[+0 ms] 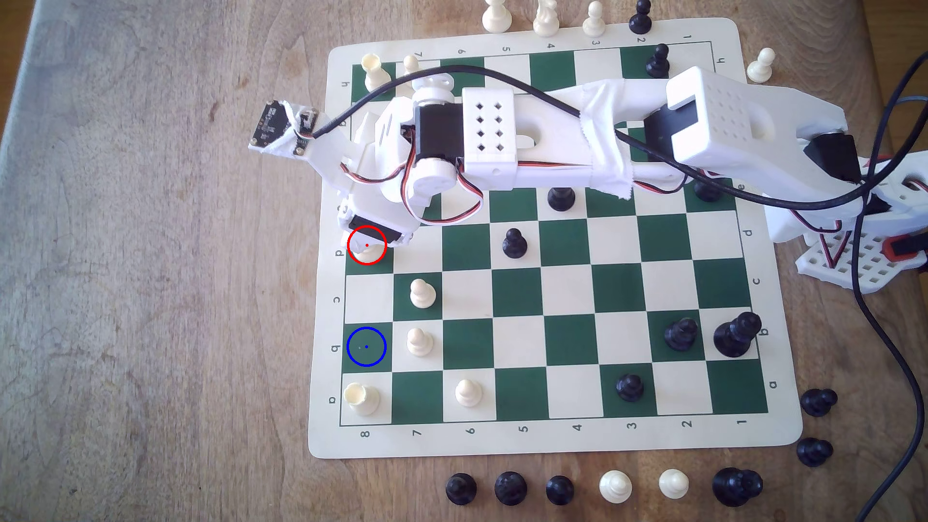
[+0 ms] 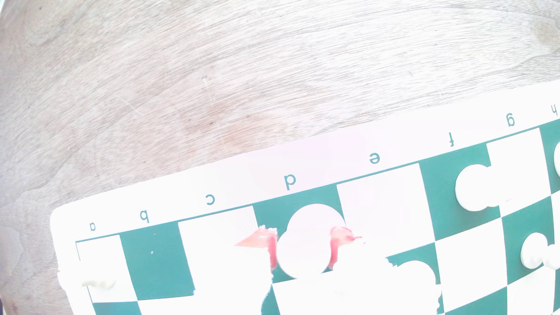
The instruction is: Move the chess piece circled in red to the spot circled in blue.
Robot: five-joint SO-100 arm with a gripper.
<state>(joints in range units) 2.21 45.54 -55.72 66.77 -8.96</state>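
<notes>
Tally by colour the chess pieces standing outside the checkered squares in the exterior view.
Cream pieces: 6
Black pieces: 7
Total: 13

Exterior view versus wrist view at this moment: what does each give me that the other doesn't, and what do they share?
Exterior view: the red ring on the chess piece, the blue-ringed spot, the arm, black pieces, and spare pieces off the board. Wrist view: the gripper from above, with pinkish fingers flanking the piece's head; contact is washed out. Both: the board, the piece on its green d-file edge square, and the wooden table.
</notes>
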